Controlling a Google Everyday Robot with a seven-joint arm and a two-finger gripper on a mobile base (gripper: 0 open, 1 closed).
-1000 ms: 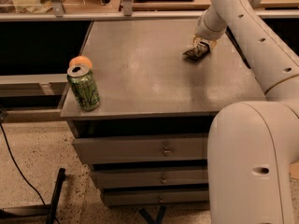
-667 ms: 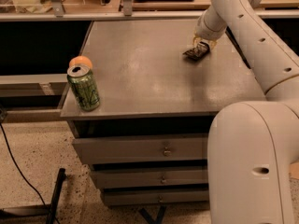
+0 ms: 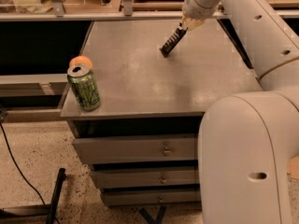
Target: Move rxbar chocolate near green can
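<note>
Your gripper (image 3: 183, 26) sits at 1 o'clock over the table (image 3: 140, 87), letting go of the top end of the black bar (image 3: 171, 41). Bar slants down toward 7 o'clock; lower end at or just off the surface, can't tell which. Green can (image 3: 84, 88) stands upright at the 8 o'clock corner, well apart from the bar. Orange (image 3: 80, 61) is just behind the can.

Dim warm light — gripper (image 3: 183, 27) back-right

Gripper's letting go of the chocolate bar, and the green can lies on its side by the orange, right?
No: the camera view shows the green can standing upright by the orange. The gripper, over the table's far side, is letting go of the rxbar chocolate.
</note>
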